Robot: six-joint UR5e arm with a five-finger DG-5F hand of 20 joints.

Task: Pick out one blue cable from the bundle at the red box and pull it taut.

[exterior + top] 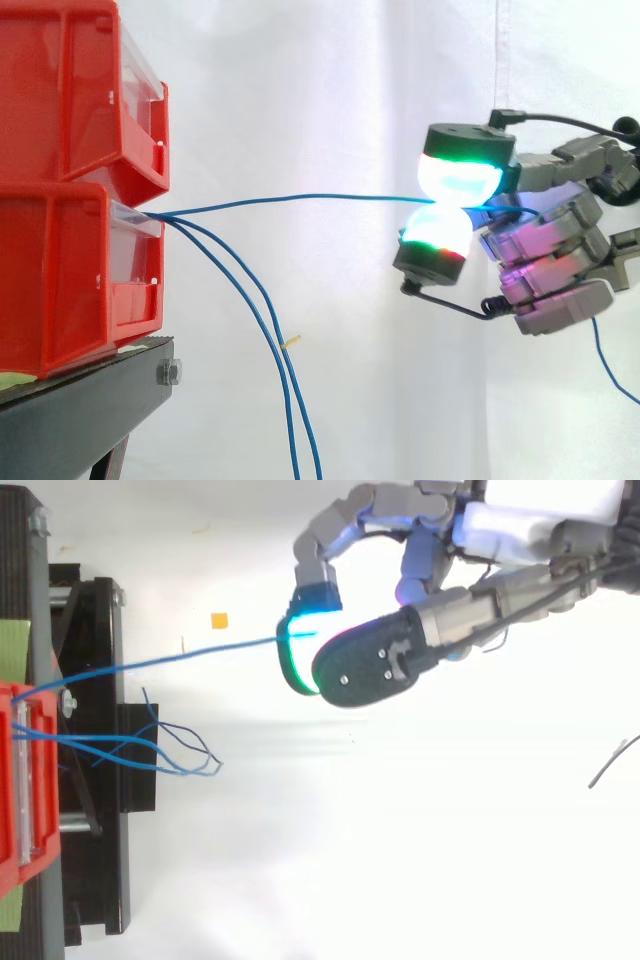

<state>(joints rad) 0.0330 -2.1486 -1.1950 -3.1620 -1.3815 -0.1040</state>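
White curtain backs the whole scene. Against it the hand [555, 250] pinches one blue cable [300, 198] between two glowing fingertips [460, 178], one pad above and one below, pressed together on the wire. The other fingers are folded behind them.

From the pinch the cable runs nearly level, with a slight bow, to the front opening of the lower red bin [60, 290]. That bin stands at the edge of the black stand [90, 410], with an upper red bin [70, 90] stacked on it. The loose blue cables [265, 340] leave the same opening and hang slack past the stand's edge.

As I judge it, the picking-out is done and the pull is in hand: the chosen cable is apart from the rest but not quite straight. The next move calls for drawing the hand away from the bin along the cable's line. The pinch must be firm enough that the wire does not slip, and the pull should stop once the bow is gone.
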